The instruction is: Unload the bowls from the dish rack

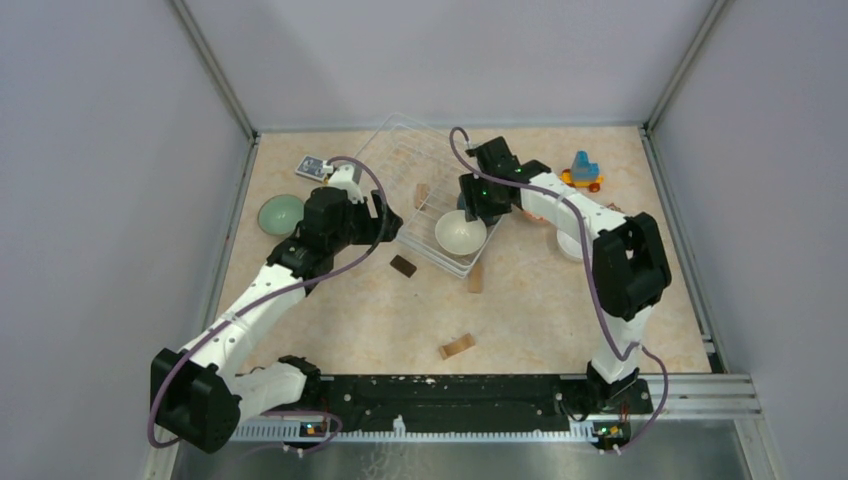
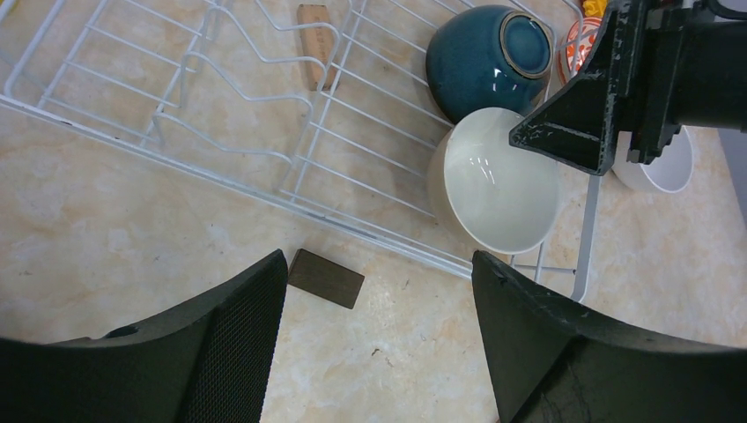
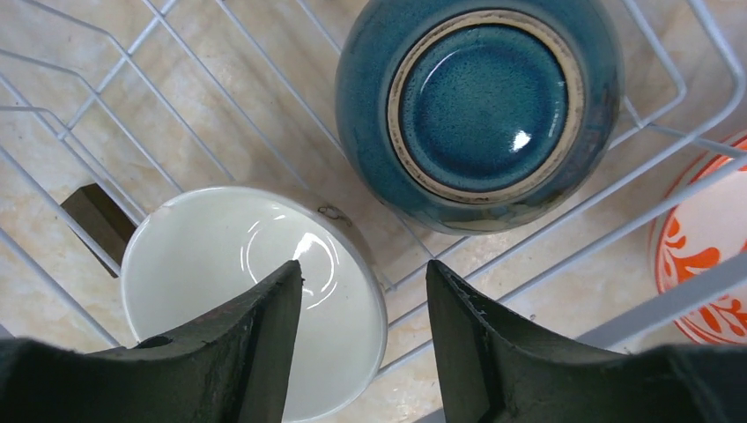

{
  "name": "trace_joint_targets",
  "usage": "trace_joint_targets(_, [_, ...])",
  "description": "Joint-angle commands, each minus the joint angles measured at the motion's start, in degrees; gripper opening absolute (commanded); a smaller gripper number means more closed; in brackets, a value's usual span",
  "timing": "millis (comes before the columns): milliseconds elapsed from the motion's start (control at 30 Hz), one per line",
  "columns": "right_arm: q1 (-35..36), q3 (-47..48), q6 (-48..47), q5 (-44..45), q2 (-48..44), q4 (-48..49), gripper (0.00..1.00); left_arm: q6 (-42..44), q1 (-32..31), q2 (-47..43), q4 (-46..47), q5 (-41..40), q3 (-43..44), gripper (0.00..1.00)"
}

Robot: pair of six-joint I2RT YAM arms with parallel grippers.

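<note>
Two of the bowls sit in the dish rack (image 1: 410, 165), both at the end that lies toward the right arm: a cream bowl (image 3: 229, 273) lying open side up and a dark teal bowl (image 3: 480, 106) turned foot up, just beside it. The right hand (image 3: 363, 269) hangs directly over them, fingers parted and holding nothing. The cream bowl's near rim runs under the gap, so one finger is over the inside of the bowl and the other outside its wall. A straight descent would likely pinch that rim. The left hand (image 2: 379, 260) is also spread and empty, well above the bench beside a dark wooden block (image 2: 326, 278). It stands outside the rack's near wall, so the right arm is much the nearer. A pale green bowl (image 1: 282, 212), a white bowl (image 2: 656, 167) and an orange-patterned bowl (image 3: 705, 256) rest on the bench outside the rack.
</note>
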Motion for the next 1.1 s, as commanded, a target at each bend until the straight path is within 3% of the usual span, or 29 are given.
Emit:
trace_joint_targets(0, [0.3,-0.4,0.3,-2.2,1.6,1.3,0.52,0.9,0.2,-1.1,2.0,0.6,0.9,0.81])
trace_joint_targets(200, [0.3,-0.9,-0.2,-3.5,2.5,2.0,0.40,1.2,0.2,-1.6,1.8,0.0,0.6,0.81])
trace_joint_targets(467, [0.4,3.4,-0.1,-3.4,1.2,1.6,0.01,1.0,0.2,-1.3,1.9,0.4,1.0,0.81])
trace_joint_targets(700, [0.3,12.7,2.1,-1.2,-2.8,-0.4,0.00,1.3,0.2,-1.7,1.6,-0.2,1.8,0.81])
trace_joint_targets(867, [0.3,11.4,3.8,1.1,-9.6,2.3,0.00,1.3,0.2,-1.8,1.8,0.0,1.8,0.81])
trace_joint_targets(1067, [-0.3,4.5,8.0,16.1,-21.5,1.2,0.00,1.1,0.2,-0.8,2.9,1.6,1.8,0.81])
